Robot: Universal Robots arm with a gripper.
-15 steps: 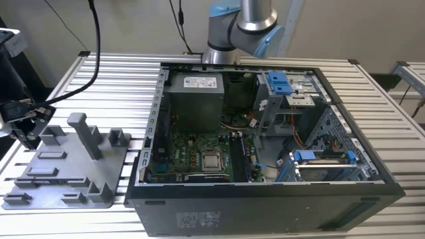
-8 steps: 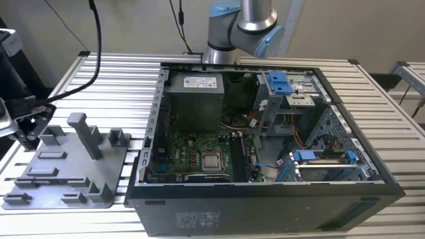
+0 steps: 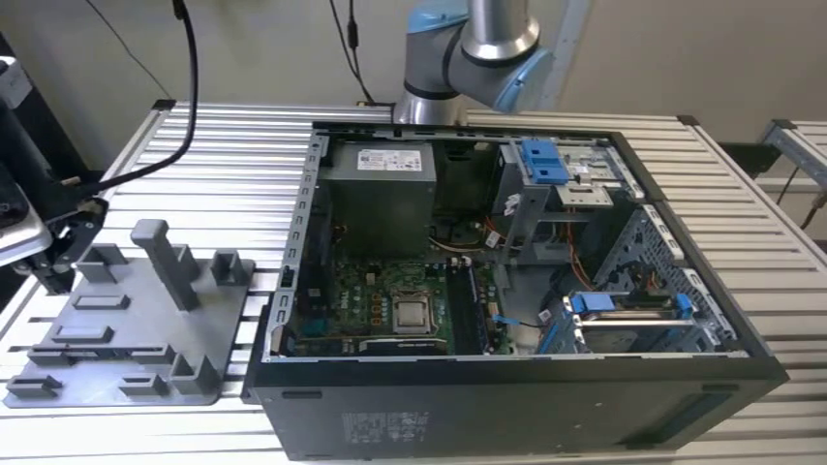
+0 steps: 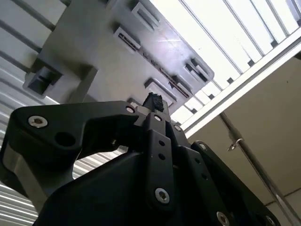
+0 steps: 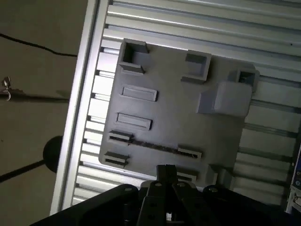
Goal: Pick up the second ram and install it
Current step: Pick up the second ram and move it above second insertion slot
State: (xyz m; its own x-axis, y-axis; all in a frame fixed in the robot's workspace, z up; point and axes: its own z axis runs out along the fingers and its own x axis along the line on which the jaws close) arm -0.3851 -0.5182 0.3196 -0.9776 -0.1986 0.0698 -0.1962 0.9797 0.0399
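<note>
Grey tray [image 5: 174, 108] holds the second ram [image 5: 155, 146] — not yet lifted. Pincer [image 5: 165, 173] hovers near it, closed and empty; installation in computer case [image 3: 517, 407] outstanding.

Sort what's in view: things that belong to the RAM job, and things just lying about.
Job:
- second ram, lying in the grey tray
- gripper, near that tray
- computer case with its green motherboard

Just there:
- power supply
- blue drive bracket
- slatted table
</note>
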